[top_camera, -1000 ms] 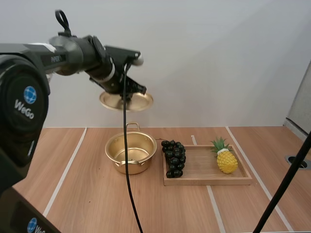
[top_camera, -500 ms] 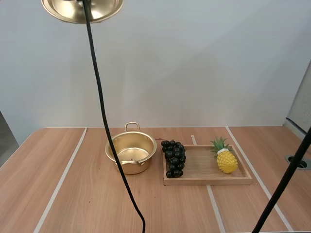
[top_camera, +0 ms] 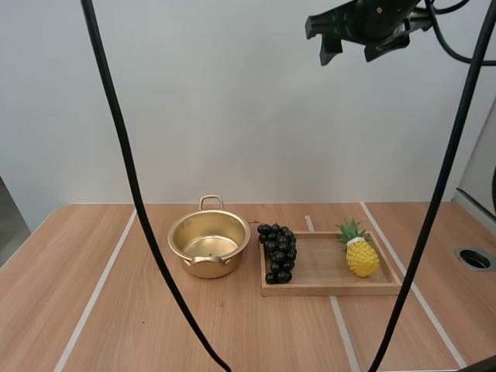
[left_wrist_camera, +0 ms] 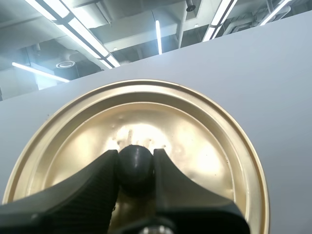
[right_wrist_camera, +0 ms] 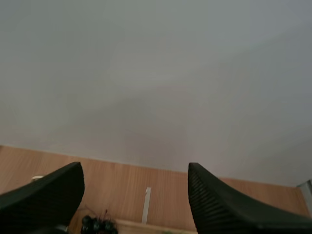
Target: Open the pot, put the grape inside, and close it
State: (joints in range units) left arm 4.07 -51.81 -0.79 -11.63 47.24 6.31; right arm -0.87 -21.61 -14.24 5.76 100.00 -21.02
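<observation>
Tabletop (top_camera: pixel 155 325): grapes (top_camera: pixel 277 252) on tray (top_camera: pixel 325 267), well below R hand (top_camera: pixel 349 54)

Bright even light, glare on lid (left_wrist_camera: pixel 146 132) ctr.

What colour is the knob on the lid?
Black knob on a gold lid; clearest in the left wrist view.

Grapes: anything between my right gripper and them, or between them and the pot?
Nothing visible. The right gripper hangs open high above the table, with bare air down to the grapes at the wooden tray's left end. The pot beside them is open; the left gripper holds its lid.
</observation>
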